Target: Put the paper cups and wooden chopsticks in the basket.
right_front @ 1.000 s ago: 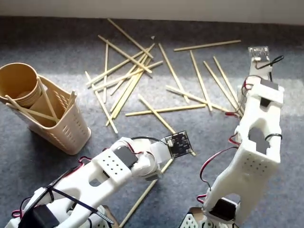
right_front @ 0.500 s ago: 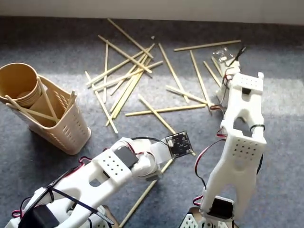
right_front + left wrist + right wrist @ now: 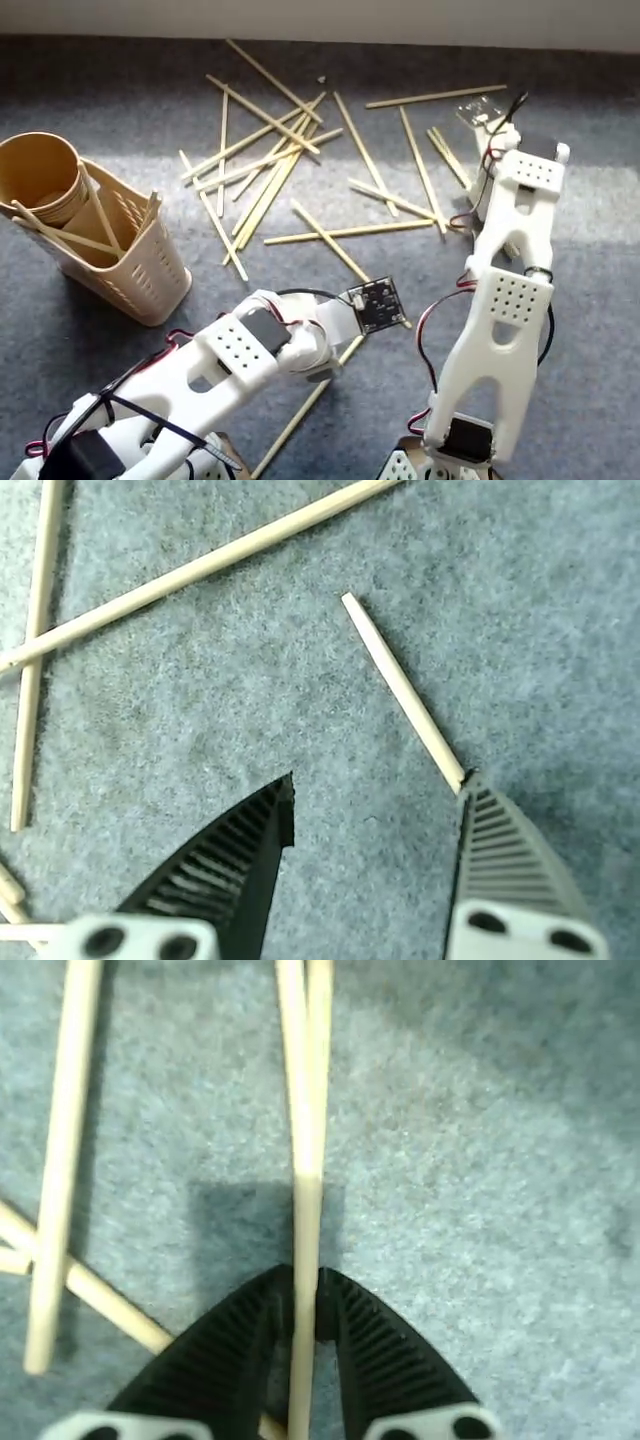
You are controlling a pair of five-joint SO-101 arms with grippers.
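Many wooden chopsticks (image 3: 285, 150) lie scattered over the grey carpet. A stack of paper cups (image 3: 40, 175) stands in the cream basket (image 3: 140, 265) at the left, with a few chopsticks beside it. My left gripper (image 3: 377, 780) hovers open low over the carpet; a chopstick (image 3: 400, 685) ends against one finger (image 3: 500, 850). My right gripper (image 3: 305, 1278) is shut on a chopstick (image 3: 305, 1220) lying on the carpet, with a second stick (image 3: 290, 1060) close alongside it. The right arm (image 3: 515, 220) stretches toward the far right of the pile.
The left arm (image 3: 250, 350) lies across the near middle, over a long chopstick (image 3: 305, 405). More sticks (image 3: 60, 1160) cross beside the right gripper. Open carpet lies between the basket and the pile.
The right arm has swung left from the far right edge and come down onto the chopsticks there. The left arm has kept still.
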